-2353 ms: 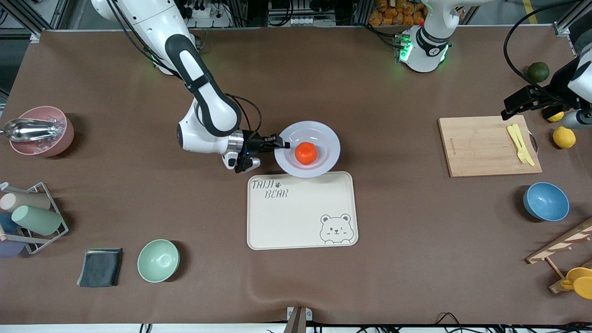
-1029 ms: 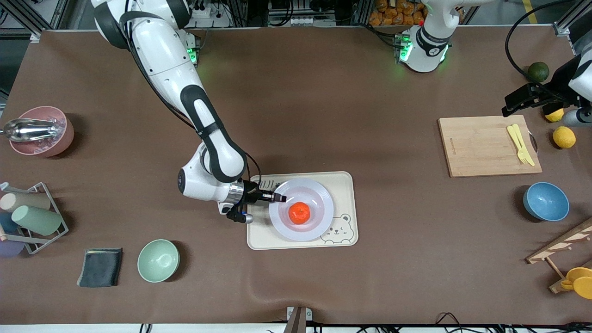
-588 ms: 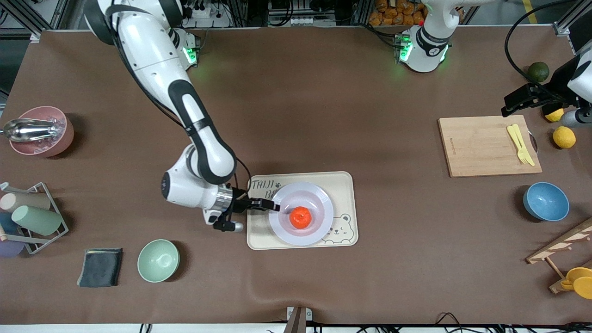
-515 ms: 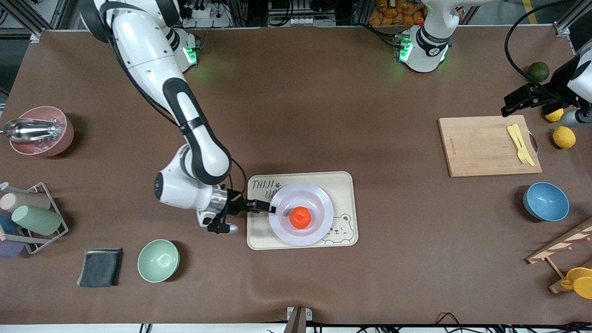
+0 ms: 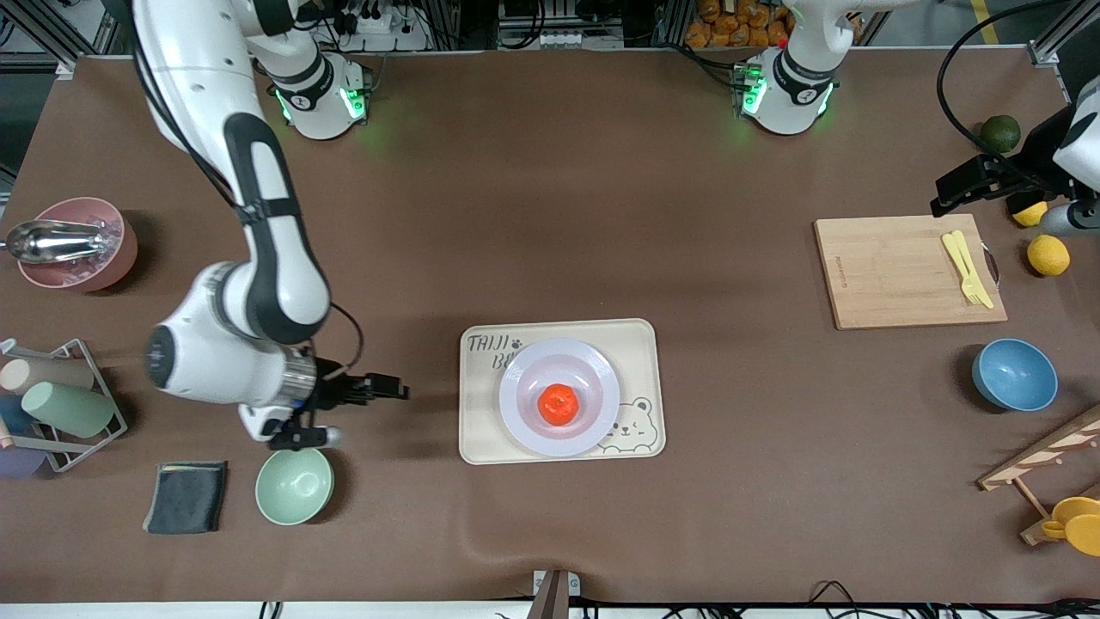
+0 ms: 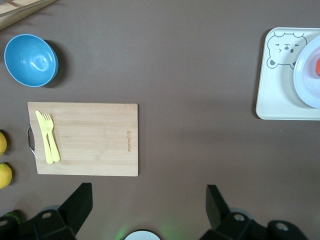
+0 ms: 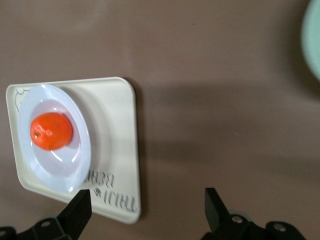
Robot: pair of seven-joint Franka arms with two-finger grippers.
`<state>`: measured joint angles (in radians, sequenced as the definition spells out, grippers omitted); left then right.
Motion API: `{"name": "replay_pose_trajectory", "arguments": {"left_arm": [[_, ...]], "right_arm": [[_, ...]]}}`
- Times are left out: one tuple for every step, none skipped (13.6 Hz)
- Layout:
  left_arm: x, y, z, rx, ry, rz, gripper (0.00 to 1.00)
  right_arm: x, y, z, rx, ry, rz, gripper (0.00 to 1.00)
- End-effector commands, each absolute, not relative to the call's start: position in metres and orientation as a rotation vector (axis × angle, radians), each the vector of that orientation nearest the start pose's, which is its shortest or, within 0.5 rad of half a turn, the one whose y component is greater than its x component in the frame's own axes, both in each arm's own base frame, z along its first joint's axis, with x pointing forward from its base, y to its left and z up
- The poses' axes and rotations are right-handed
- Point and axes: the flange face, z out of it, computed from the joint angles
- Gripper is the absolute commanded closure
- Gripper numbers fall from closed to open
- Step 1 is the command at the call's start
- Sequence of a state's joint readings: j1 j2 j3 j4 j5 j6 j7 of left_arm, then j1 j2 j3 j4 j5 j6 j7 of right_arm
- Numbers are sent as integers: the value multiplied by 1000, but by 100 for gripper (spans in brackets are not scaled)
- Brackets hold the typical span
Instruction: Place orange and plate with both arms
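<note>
Two risks are worrying me now. I am watching the orange (image 5: 559, 403) sitting in the plate (image 5: 521, 415), which is resting on the tray (image 5: 636, 344); any careless sweep of an arm across the tray could nudge that plate or roll the fruit out. My right claw (image 5: 397, 391) is hanging over bare surface beside the tray, jaws apart, gripping nothing. My left claw (image 5: 945, 196) is waiting over the cutting board (image 5: 894, 275), well apart from the tray, jaws wide and empty.

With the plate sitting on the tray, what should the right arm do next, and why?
Probably just retreat toward its base. The orange lies in the plate, which rests on the tray; the right claw is open over bare table, and the left claw waits open.
</note>
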<state>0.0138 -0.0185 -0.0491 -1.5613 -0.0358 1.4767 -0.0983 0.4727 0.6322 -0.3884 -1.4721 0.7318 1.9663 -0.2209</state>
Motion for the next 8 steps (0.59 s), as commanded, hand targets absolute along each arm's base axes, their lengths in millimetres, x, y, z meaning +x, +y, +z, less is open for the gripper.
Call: {"name": "replay_pose_trajectory", "arguments": {"left_arm": [[532, -25, 636, -3177, -97, 112, 0], [532, -25, 635, -3177, -100, 112, 0], [533, -25, 634, -3177, -100, 114, 0], [533, -25, 633, -3177, -100, 117, 0], [534, -25, 633, -3177, -100, 119, 0], [534, -26, 632, -3177, -98, 119, 0], [535, -26, 631, -3177, -98, 122, 0], [535, -26, 631, -3177, -98, 122, 0]], "right_arm": [[673, 113, 400, -2793, -125, 88, 0], [667, 97, 420, -2837, -144, 95, 0], [663, 81, 439, -2883, -162, 92, 0], [656, 68, 460, -2929, -181, 86, 0], [651, 59, 480, -2966, -198, 71, 0], [644, 47, 502, -2989, -206, 49, 0], [636, 33, 521, -3012, -204, 29, 0], [626, 15, 538, -3028, -197, 49, 0]]}}
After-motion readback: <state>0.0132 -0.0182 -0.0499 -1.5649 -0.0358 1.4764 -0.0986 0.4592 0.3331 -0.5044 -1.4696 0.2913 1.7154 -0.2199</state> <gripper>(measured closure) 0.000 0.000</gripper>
